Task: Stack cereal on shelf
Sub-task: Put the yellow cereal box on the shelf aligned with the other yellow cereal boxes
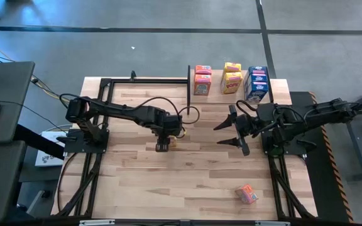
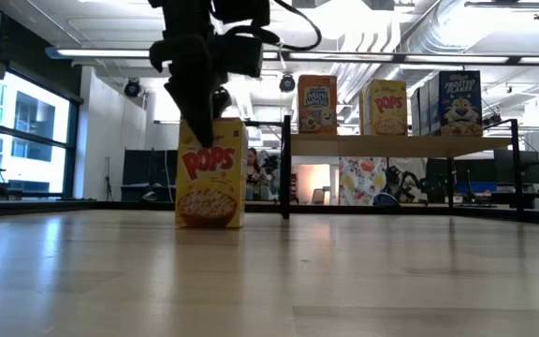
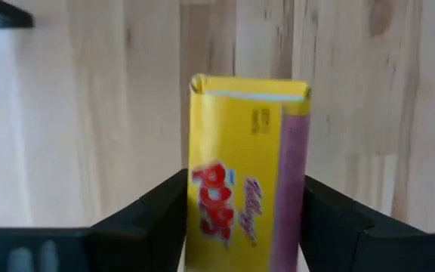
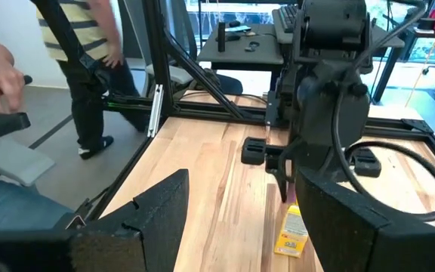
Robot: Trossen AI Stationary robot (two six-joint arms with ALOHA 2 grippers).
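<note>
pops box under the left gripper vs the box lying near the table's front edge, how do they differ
The yellow Pops box stands upright on the tabletop; the orange box lies tipped over, askew.
The yellow Pops box sits mid-table between the fingers of the left gripper, which stand slightly apart beside it; the orange box lies alone, with no gripper near it.
Both are small cereal boxes still off the shelf. The right gripper waits open mid-table.
</note>
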